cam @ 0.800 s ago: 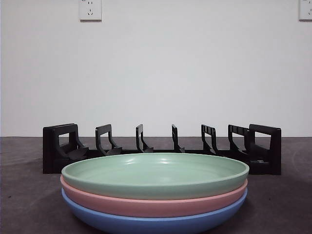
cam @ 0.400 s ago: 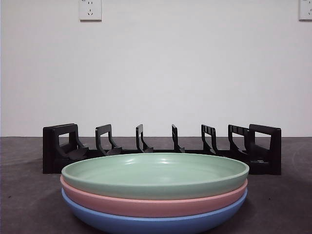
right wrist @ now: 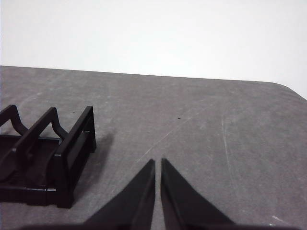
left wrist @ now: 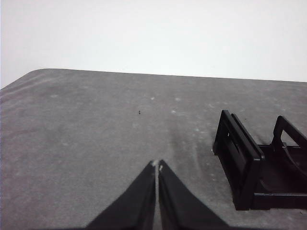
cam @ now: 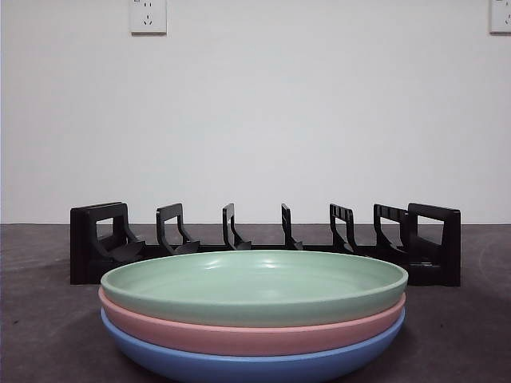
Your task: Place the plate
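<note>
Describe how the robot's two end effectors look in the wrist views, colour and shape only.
Both look alike. The left end effector has two matte black jaws, each broad at the base and tapering to a thin point, with a small pale mark at the tips. The right end effector shows the same plain black tapered pair. No cables, labels or arm links show in any view.

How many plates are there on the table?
3, all in one stack in front of the black rack: green plate on top, pink plate in the middle, blue plate at the bottom.

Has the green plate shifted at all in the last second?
No. The green plate sits atop the pink plate, its rim lined up the same against the black rack behind.
</note>
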